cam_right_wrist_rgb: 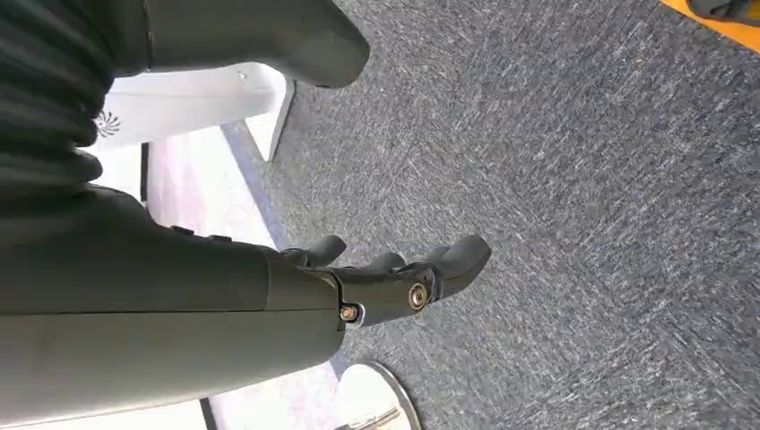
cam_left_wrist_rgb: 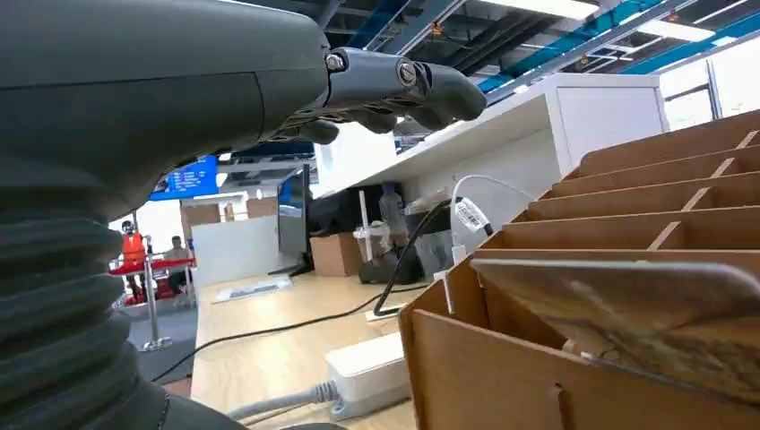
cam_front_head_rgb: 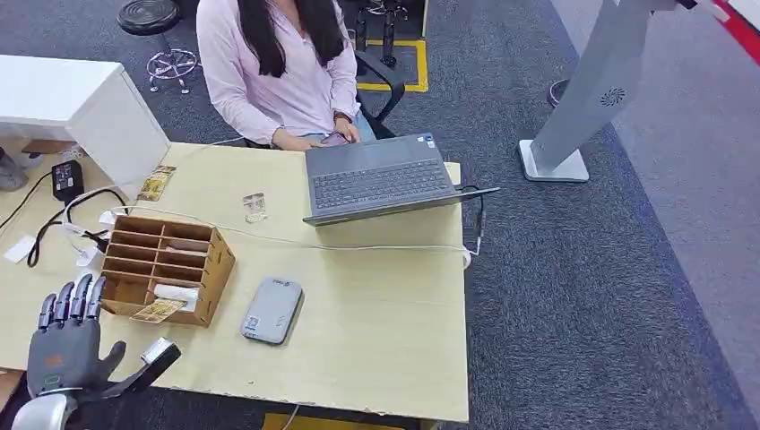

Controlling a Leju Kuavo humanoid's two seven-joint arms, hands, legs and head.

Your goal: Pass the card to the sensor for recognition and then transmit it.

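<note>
L hand (cam_front_head_rgb: 63, 336) hovers at the near table (cam_front_head_rgb: 376, 331) edge, fingers apart, holding nothing, just short of the wooden rack (cam_front_head_rgb: 166, 267). A card (cam_front_head_rgb: 159, 311) juts from the rack's near slot, likely placed so it can be pinched out; not yet taken. The grey reader (cam_front_head_rgb: 272, 310), presumably the sensor, lies flat beside the rack, within reach for a swipe. R hand (cam_right_wrist_rgb: 394, 278) hangs over grey carpet (cam_right_wrist_rgb: 582, 224), fingers loosely curled, nothing in it. Further back: a cable (cam_front_head_rgb: 358, 245) across the pale wood top, a laptop (cam_front_head_rgb: 381, 179), then a seated person (cam_front_head_rgb: 287, 76) opposite, prob. the one to receive the card.
</note>
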